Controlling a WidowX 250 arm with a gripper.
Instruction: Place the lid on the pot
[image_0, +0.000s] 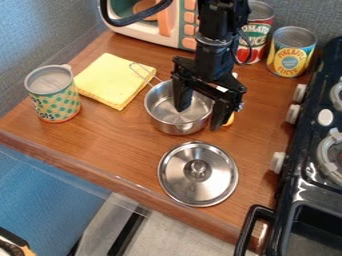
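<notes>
One lid (178, 182) lies knob-up on the worktop (120, 145), nr the uncovered pot (175, 129); jaws hang at pot's rim, spread wide, w/ nothing gripped.

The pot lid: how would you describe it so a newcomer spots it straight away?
Find the wooden counter beside the black stove. Towards the counter's front edge lies the lid, round, shiny and metal. It looks like the pot just behind it, but is a shallow disc with a small knob at its centre.
</notes>
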